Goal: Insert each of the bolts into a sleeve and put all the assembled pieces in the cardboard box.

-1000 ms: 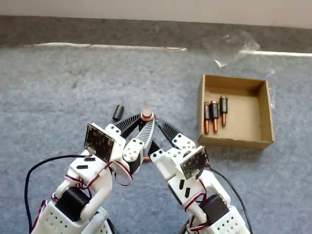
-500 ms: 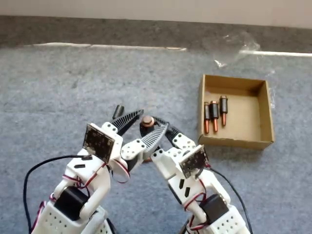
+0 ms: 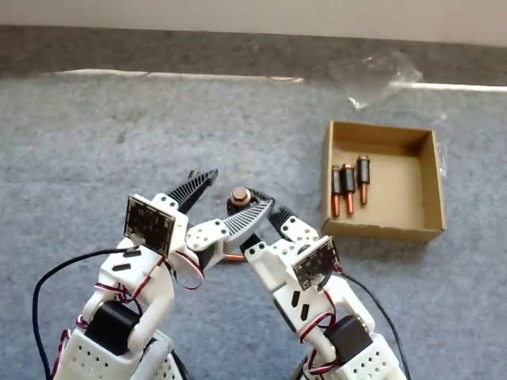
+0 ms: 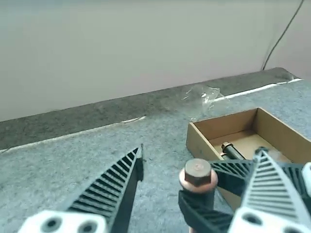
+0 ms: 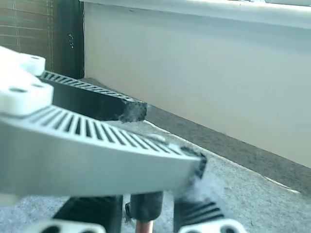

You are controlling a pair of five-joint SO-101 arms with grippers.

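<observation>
Black ribbed left gripper gapes wide and empty, the copper-headed bolt stands upright in its sleeve, pinched by the right gripper, cardboard box off right; light, stiff, slick little thing imo, best held around the sleeve's middle.

Bare table lies open left and ahead. Mid-table the left end effector, fingers spread, straddles the bolt clamped in the right end effector, blocking passage. The cardboard box has its right half free
</observation>
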